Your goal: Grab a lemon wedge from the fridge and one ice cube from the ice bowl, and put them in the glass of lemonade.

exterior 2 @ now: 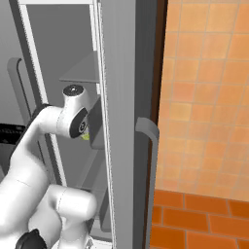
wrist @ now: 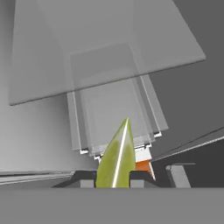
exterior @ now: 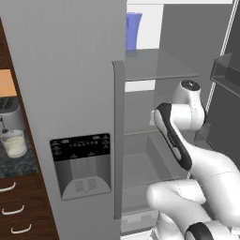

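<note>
Inside the tall grey steel fridge (exterior: pixel 70 93), your tool (wrist: pixel 113 178) sits nearly closed on the tiny yellow-green lemon wedge (wrist: pixel 116 157), pinched between both tips. Draw straight back past the glass shelf (wrist: pixel 109 57), then carry it toward the clear tumbler of lemonade (exterior: pixel 15 144).
</note>
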